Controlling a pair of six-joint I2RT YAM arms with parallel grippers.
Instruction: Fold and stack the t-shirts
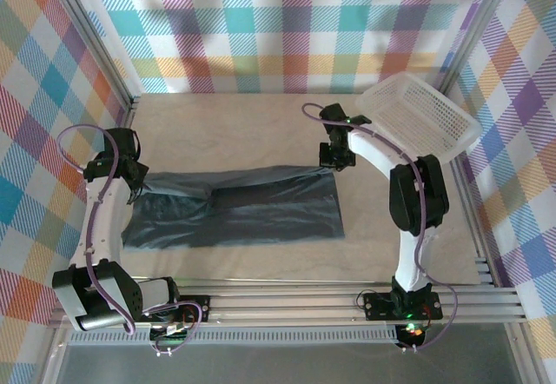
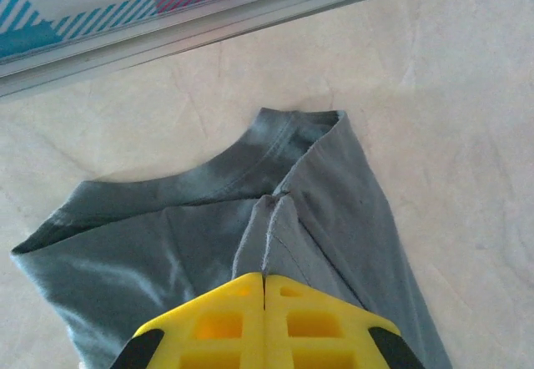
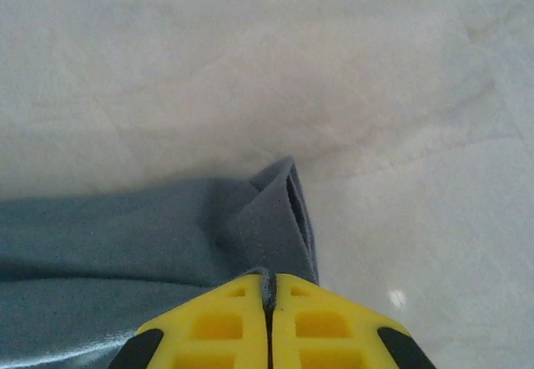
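Grey t-shirt (image 1: 234,206) lies folded in a long band on surface (image 1: 217,132), left of white basket (image 1: 417,115). Collar end clamped in left hand (image 2: 264,279); end nearest basket clamped in right hand (image 3: 269,275).

No readable text, labels, nos. or signs on anything here.

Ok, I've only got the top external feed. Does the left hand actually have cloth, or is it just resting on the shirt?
Observer: It has cloth. In the left wrist view, the left hand is shut on a raised fold of the t-shirt, just short of the neckline.
Operator: And the right?
Observer: The right hand is shut on a fold at the shirt's corner. A small loop of cloth stands up just ahead of it.
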